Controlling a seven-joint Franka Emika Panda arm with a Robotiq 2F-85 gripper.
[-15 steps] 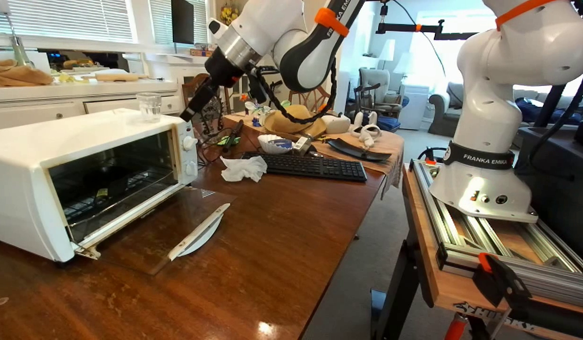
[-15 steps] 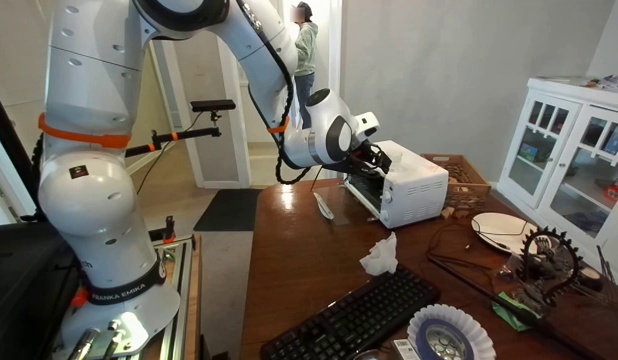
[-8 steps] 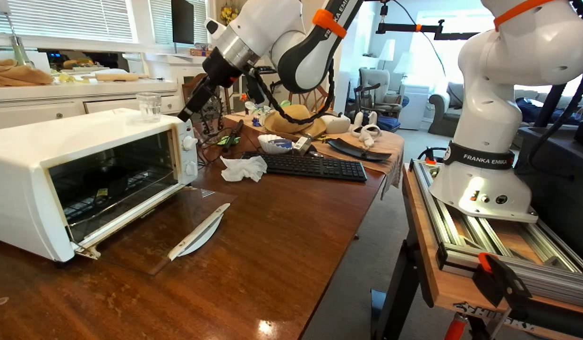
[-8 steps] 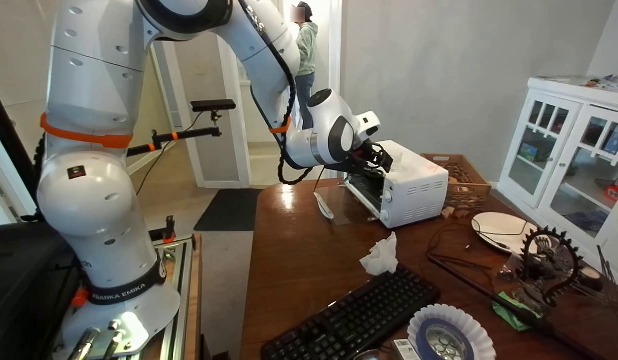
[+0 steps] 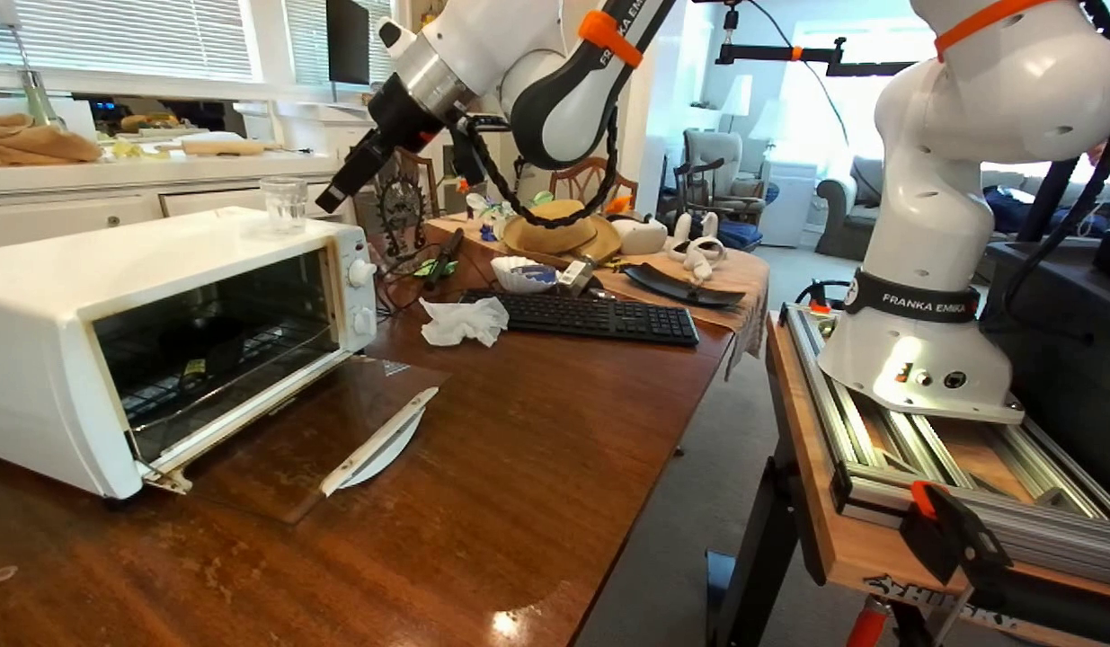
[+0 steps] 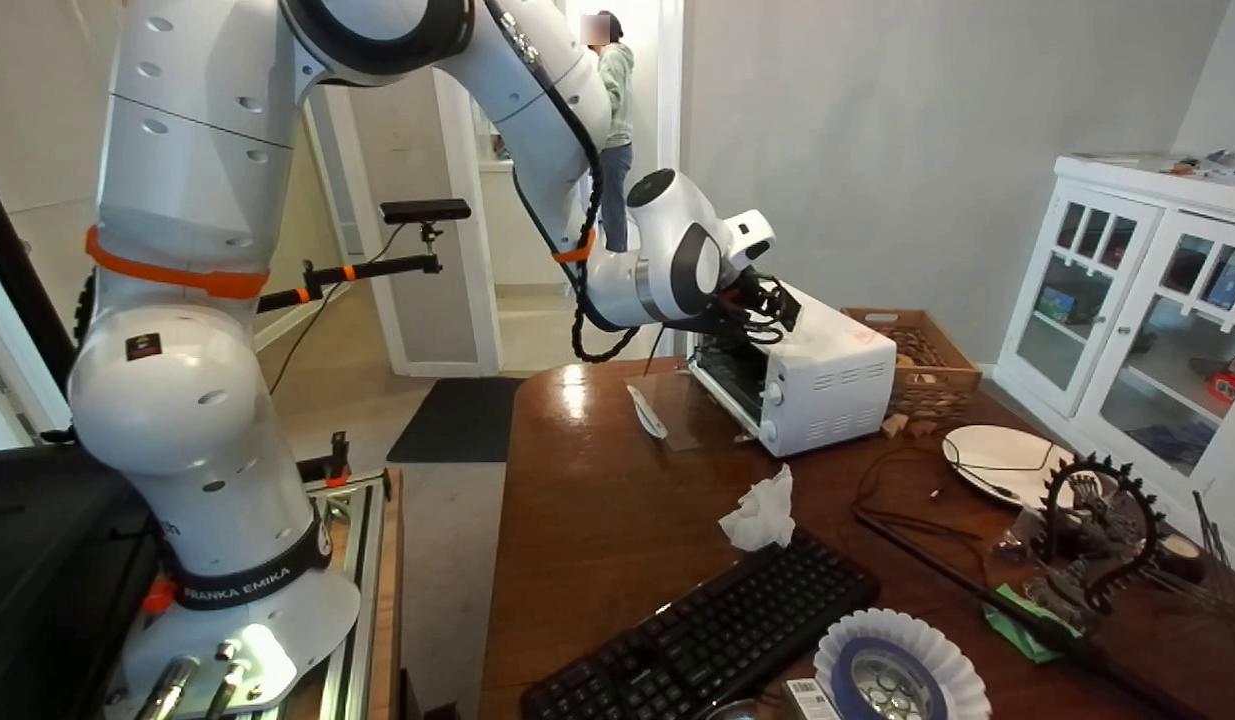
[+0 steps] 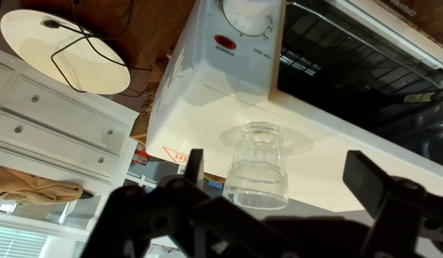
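Observation:
A clear drinking glass (image 5: 285, 205) stands upright on top of a white toaster oven (image 5: 159, 247), near the end with the knobs. My gripper (image 5: 330, 199) is tilted down just beside the glass, slightly above the oven's top. In the wrist view the picture is inverted: the glass (image 7: 257, 172) shows between the two spread fingers of my gripper (image 7: 277, 165), nearer the one on the picture's left, touching neither. The jaws are wide apart and hold nothing. In an exterior view the gripper (image 6: 789, 312) hides most of the glass.
The oven's glass door (image 5: 339, 449) lies folded down on the table. A dark pan (image 7: 350, 82) sits inside the oven. Nearby are a crumpled tissue (image 6: 762, 510), a black keyboard (image 6: 717, 630), a white plate (image 6: 1007, 465) with cables, and a wicker basket (image 6: 917, 360).
My gripper has risen a little and moved closer to the glass over the oven, mostly in the last half second. It has stayed open. The glass and oven have not moved.

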